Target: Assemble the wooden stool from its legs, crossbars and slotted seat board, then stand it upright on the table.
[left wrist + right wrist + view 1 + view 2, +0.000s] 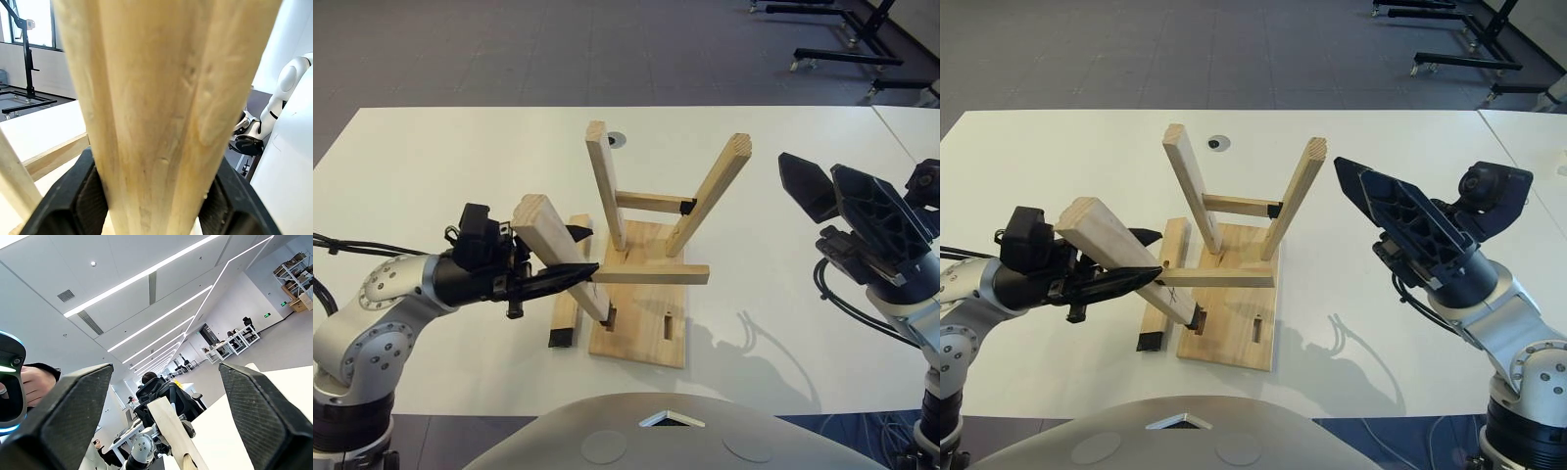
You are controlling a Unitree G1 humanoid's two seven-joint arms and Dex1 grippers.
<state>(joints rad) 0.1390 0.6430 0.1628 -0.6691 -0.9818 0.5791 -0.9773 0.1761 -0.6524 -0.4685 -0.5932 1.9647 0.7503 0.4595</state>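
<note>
Leg-fitting step: the left hand (592, 249) clamps a wooden leg (548, 235), its end meeting the slotted seat board (641, 343) just beyond the hand. Pressing it home seems next. The right hand (811, 171) is spread wide.

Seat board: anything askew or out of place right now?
Nothing askew: the leg in the left end effector tips only slightly outward over the seat board, much like the two standing legs. Another wooden piece lies loose beside the board.
</note>
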